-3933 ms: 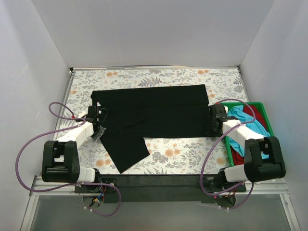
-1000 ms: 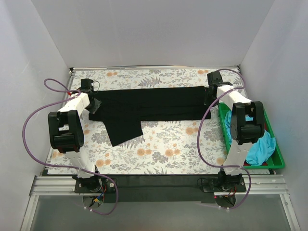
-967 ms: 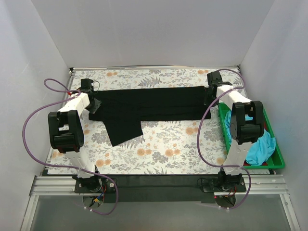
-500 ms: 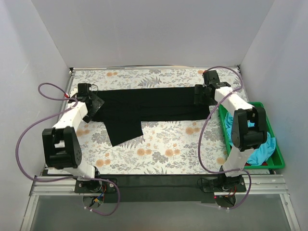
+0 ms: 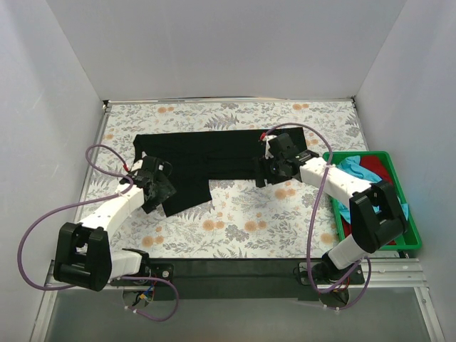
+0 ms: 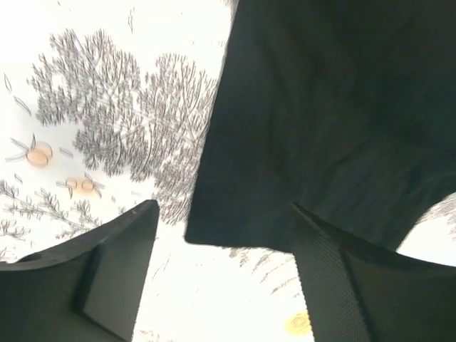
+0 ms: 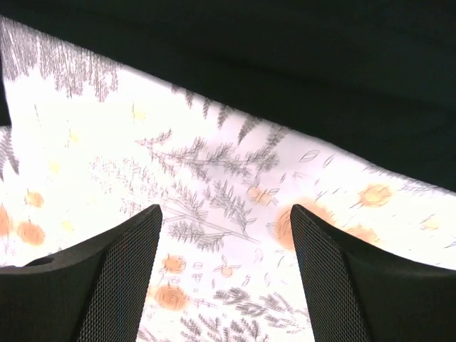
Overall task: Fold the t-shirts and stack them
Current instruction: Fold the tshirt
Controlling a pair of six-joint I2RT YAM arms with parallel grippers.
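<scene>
Both my tools stand wide and hold nothing. The black t-shirt (image 5: 214,153) lies as a long folded band across the middle of the table (image 5: 249,228), nearer to the far edge, with one flap pointing toward the near left corner. The turquoise t-shirt (image 5: 353,169) and the red t-shirt (image 5: 370,165) are in the green tray (image 5: 370,152) at the right edge.

I see two risks. My left tool (image 6: 224,285) hangs over the corner of the flap. If it takes only the upper layer, I think the fold will open. My right tool (image 7: 224,285) is above bare table, just beside the near hem, so it may close on nothing. If only one side grips, the band could be pulled crooked.

The top view gives the whole band and the tray. Only the wrist views show the empty gaps between my fingers (image 6: 107,263) – and where the hem really runs.
</scene>
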